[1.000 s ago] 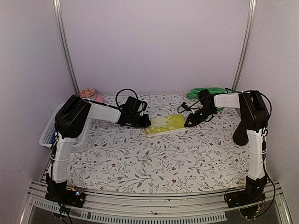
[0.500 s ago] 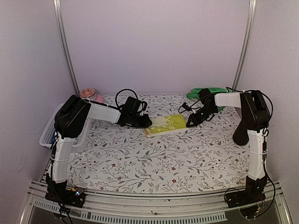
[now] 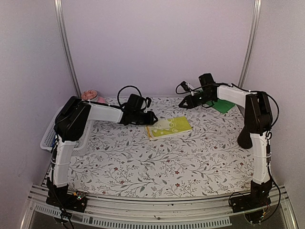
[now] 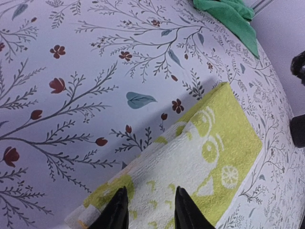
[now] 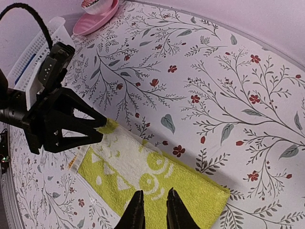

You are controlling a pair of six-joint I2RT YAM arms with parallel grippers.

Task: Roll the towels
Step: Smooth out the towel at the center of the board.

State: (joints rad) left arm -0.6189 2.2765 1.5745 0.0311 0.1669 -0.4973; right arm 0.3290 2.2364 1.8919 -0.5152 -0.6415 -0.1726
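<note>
The yellow-lime towel (image 3: 169, 128) with pale markings lies folded flat at mid-table, also in the left wrist view (image 4: 214, 148) and the right wrist view (image 5: 152, 176). My left gripper (image 3: 151, 118) sits low at the towel's left end, jaws open and straddling the cloth (image 4: 148, 202); the right wrist view shows it (image 5: 102, 129) at the towel's corner. My right gripper (image 3: 182, 103) hangs above the table behind the towel, its fingers a narrow gap apart and empty (image 5: 155, 200). The green towel (image 3: 222, 105) lies at the back right (image 4: 228, 14).
A white mesh basket (image 3: 50, 131) stands at the left edge, behind my left arm. A pink bowl (image 3: 93, 97) sits at the back left corner (image 5: 97, 19). Metal uprights flank the back wall. A metal rail runs along the near edge.
My right gripper has left the yellow towel's right end and risen toward the back. The left jaws have opened at the towel's left end. The towel lies flatter.
</note>
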